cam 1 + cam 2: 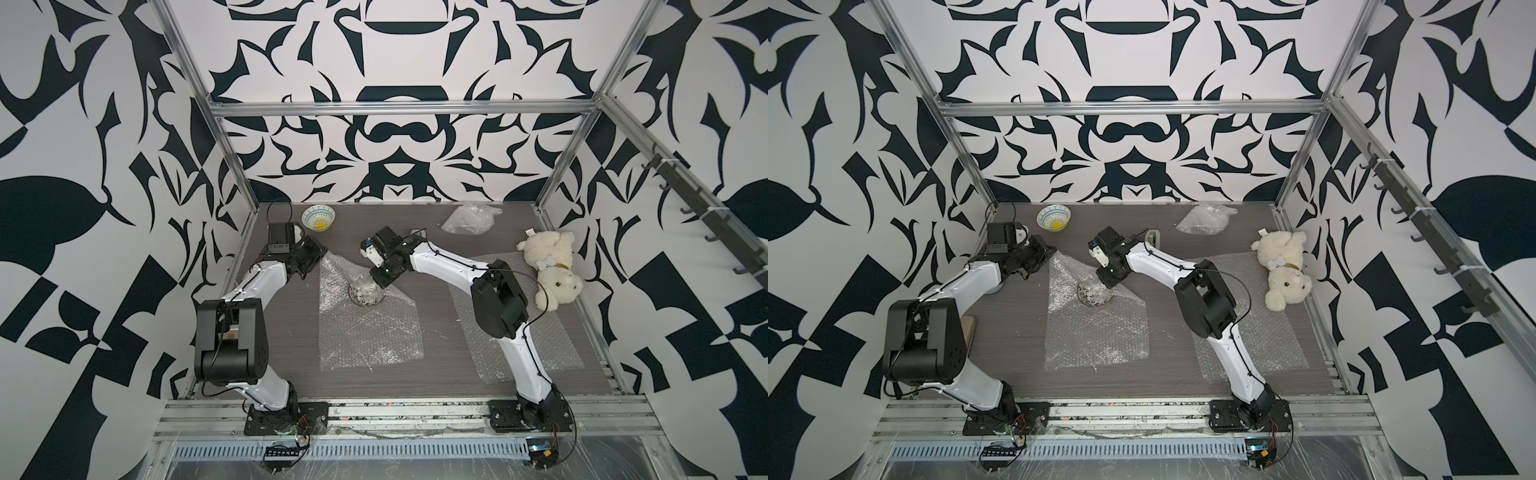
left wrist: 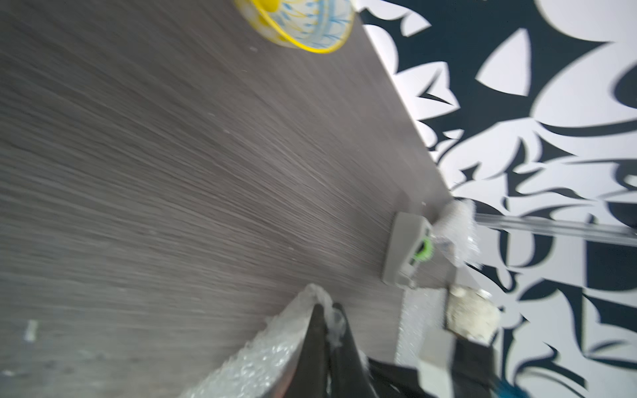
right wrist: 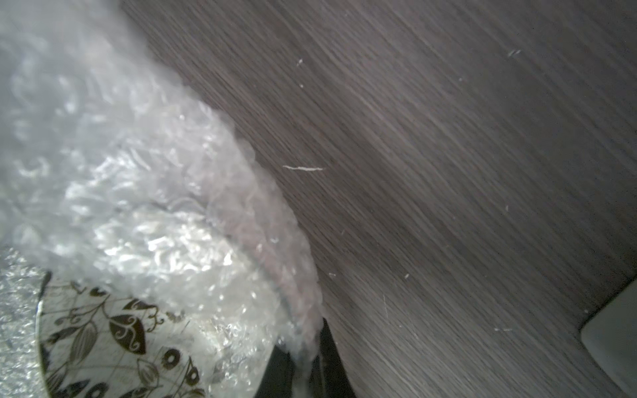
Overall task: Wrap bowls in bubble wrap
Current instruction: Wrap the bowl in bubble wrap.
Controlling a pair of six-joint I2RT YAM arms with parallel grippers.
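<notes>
A black-and-white floral bowl (image 1: 365,292) (image 3: 103,337) sits on a flat sheet of bubble wrap (image 1: 368,332) (image 1: 1096,332) mid-table. My right gripper (image 1: 380,282) (image 3: 310,344) is at the bowl's right rim, shut on a fold of that wrap drawn over the rim. My left gripper (image 1: 322,255) (image 2: 327,310) is shut on the sheet's far left corner and holds it off the table. A light blue-and-white bowl with a yellow centre (image 1: 318,218) (image 2: 303,24) stands bare at the back left.
A crumpled bubble-wrap bundle (image 1: 469,220) lies at the back right. Another flat sheet (image 1: 536,332) lies under the right arm. A white teddy bear (image 1: 548,266) sits by the right wall. A small grey device (image 2: 406,248) stands behind the right wrist.
</notes>
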